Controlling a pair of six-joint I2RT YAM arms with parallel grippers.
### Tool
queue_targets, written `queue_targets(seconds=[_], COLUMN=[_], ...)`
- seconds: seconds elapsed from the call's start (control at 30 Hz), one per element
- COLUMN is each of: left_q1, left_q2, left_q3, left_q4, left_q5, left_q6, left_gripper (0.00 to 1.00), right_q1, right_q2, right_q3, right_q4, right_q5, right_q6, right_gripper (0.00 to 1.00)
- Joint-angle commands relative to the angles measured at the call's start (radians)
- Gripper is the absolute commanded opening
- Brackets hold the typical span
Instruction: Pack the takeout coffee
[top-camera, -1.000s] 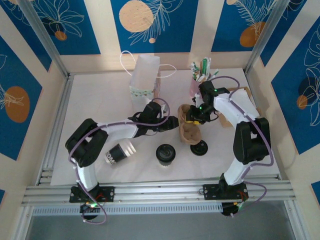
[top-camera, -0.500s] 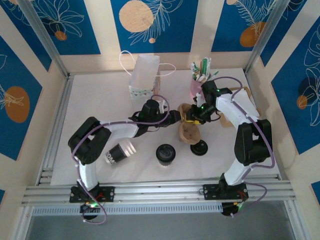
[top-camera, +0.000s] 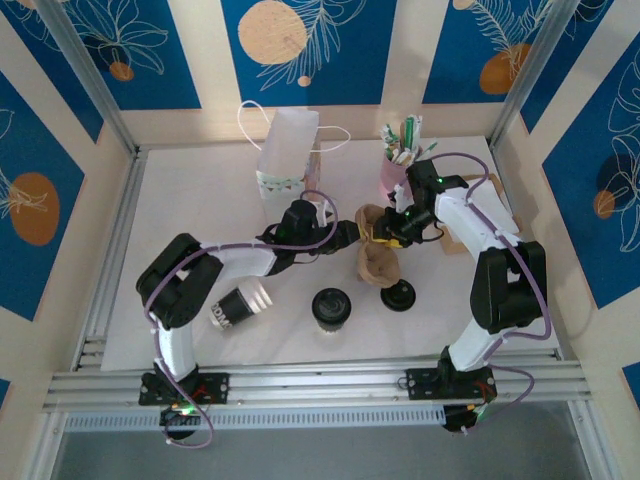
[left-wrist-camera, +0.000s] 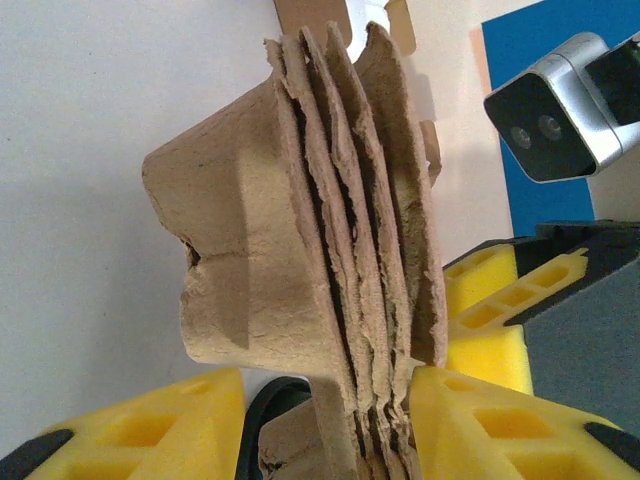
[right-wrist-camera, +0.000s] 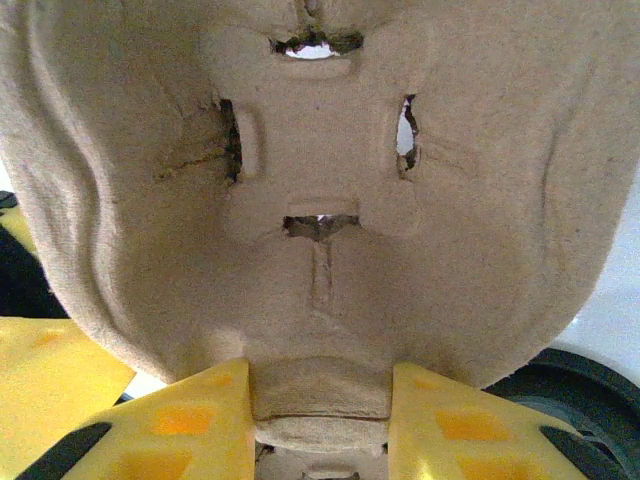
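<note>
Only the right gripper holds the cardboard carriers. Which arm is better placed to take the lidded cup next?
Left, probably. The takeout coffee stands slightly nearer the left gripper than the right gripper, which has the loose lid in front of it. Only the right must first release the carrier stack.

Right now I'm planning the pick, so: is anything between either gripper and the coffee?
Only the right gripper's load: the left gripper is part open and the right gripper is shut on the carrier stack, which is just beyond the coffee. Nothing lies on the table between stack and coffee.
</note>
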Motion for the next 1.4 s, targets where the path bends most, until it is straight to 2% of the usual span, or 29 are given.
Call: queue_targets(seconds=[0.0,0.67,1.1,1.37], left_q1=[0.009,0.008,-0.011,-0.024], left_q2=[0.021,0.032,0.059,-0.012], left_q3=[-0.002,-0.008,-0.006,0.016], left_q4=[0.027,0.033,-0.062,-0.139], left_q5=[0.015,0.012,-0.048,-0.064], left_q6=[-0.001,0.002,0.063,0.091], left_gripper=[0.48,0.51,0.52,0.54], right_q1=[-0.004,-0.003,-0.003,-0.004], right_q2=[-0.049,-0.058,-0.062,-0.097], right_q3=[-0.011,-0.022,-0.025,-0.007], right_q4=[-0.008,-0.008,-0.009,-0.033], right_q5=[-0.063,-0.07,-0.03,0.005], right_q6=[0.009,0.01,0.022,0.032], right_gripper=[0.35,0.34,0.34,0.34])
